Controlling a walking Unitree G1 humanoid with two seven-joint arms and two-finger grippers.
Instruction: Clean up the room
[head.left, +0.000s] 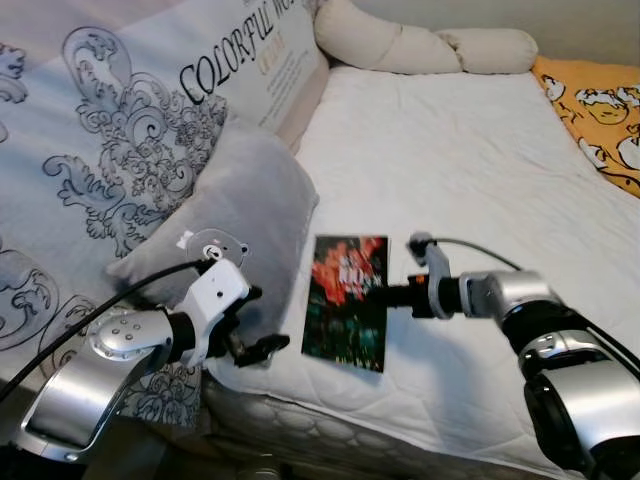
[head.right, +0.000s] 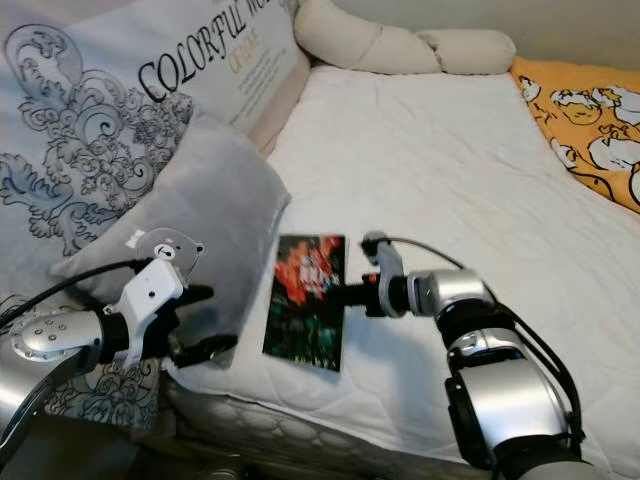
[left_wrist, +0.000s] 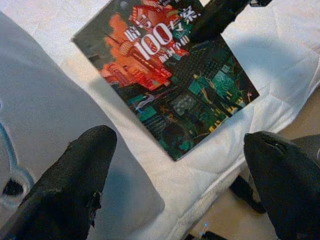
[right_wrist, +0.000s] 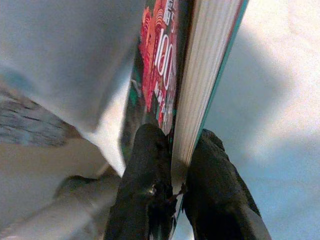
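Observation:
A book (head.left: 345, 300) with a red and dark green cover is held tilted near the front edge of the white bed (head.left: 470, 160). My right gripper (head.left: 385, 295) is shut on the book's right edge; in the right wrist view its two fingers (right_wrist: 150, 195) pinch the cover and pages of the book (right_wrist: 192, 90). My left gripper (head.left: 255, 320) hovers open just left of the book, at the corner of a grey pillow (head.left: 235, 210). In the left wrist view, its fingertips (left_wrist: 85, 175) spread wide with the book (left_wrist: 170, 80) beyond them.
A large patterned cushion (head.left: 110, 130) with lettering leans at the left. A beige bolster (head.left: 420, 45) lies at the head of the bed, an orange printed blanket (head.left: 600, 110) at the right. The mattress edge (head.left: 330, 430) drops off just below the book.

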